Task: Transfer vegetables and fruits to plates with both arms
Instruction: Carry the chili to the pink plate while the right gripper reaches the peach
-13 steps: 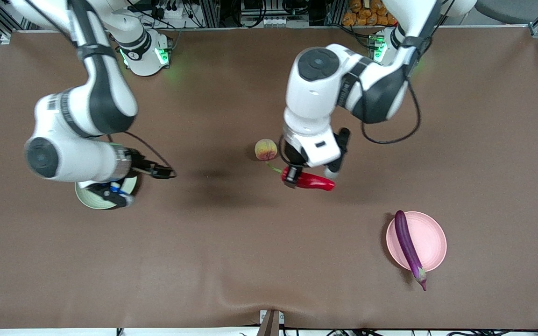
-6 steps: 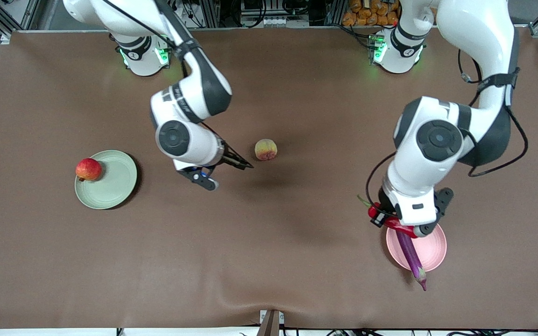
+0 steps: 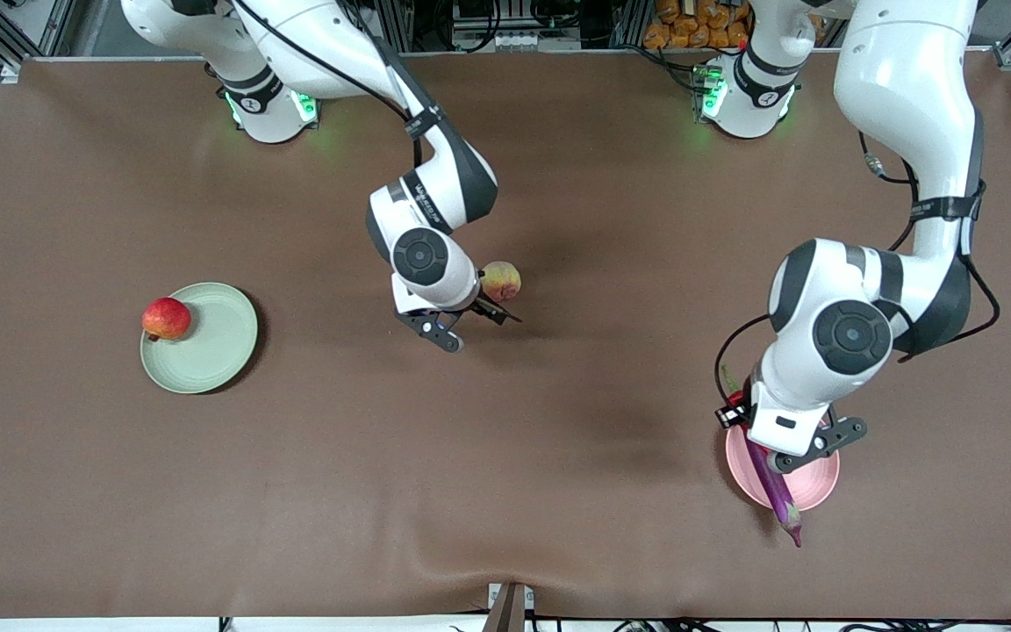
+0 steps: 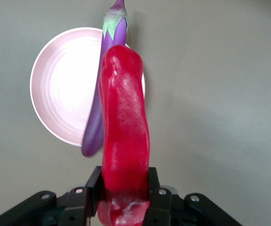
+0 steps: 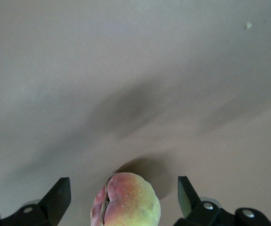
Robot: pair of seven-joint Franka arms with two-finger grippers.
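A matte brown desk (image 3: 558, 491) stretched below cluttered racks. The left gripper (image 4: 125, 197) hung over the pale pink plate (image 3: 813, 487), fingers clamped on a glossy red chili pepper (image 4: 124, 141) above the slim purple eggplant (image 3: 777, 491). The right gripper (image 5: 121, 197) straddled the blushed peach (image 5: 126, 201), fingers wide. A red pomegranate (image 3: 166, 318) sat on the green plate (image 3: 216, 351).

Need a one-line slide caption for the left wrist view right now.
Left gripper shut on the red chili pepper, held over the pink plate where the purple eggplant already lies.
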